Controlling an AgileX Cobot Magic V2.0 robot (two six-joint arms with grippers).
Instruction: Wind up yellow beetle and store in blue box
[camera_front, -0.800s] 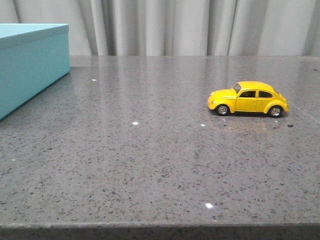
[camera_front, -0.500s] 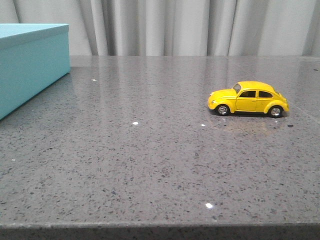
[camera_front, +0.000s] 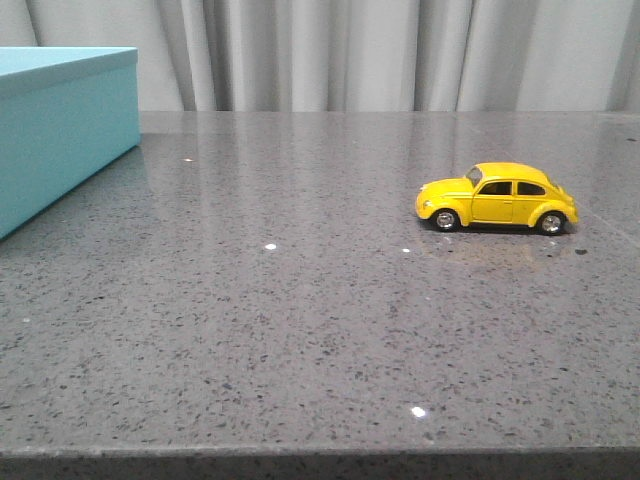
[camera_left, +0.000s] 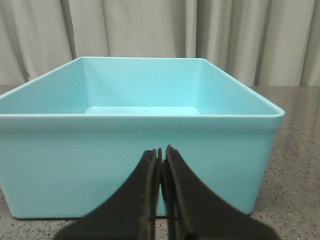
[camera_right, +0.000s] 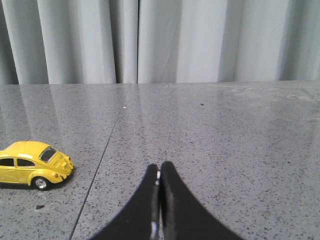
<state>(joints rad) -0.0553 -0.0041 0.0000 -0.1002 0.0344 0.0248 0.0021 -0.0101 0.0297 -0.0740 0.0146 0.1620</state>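
Observation:
The yellow beetle (camera_front: 496, 198) stands on its wheels on the grey table at the right, nose to the left. It also shows in the right wrist view (camera_right: 34, 163), off to the side of my right gripper (camera_right: 159, 167), which is shut and empty, low over the table. The blue box (camera_front: 60, 125) stands at the far left, open-topped. In the left wrist view the blue box (camera_left: 135, 145) fills the frame with its inside empty. My left gripper (camera_left: 161, 152) is shut and empty right in front of its near wall. Neither gripper shows in the front view.
The grey speckled stone table (camera_front: 300, 320) has its front edge at the bottom of the front view. A seam line (camera_right: 100, 160) runs across the table between the beetle and my right gripper. Pale curtains (camera_front: 380, 50) hang behind the table.

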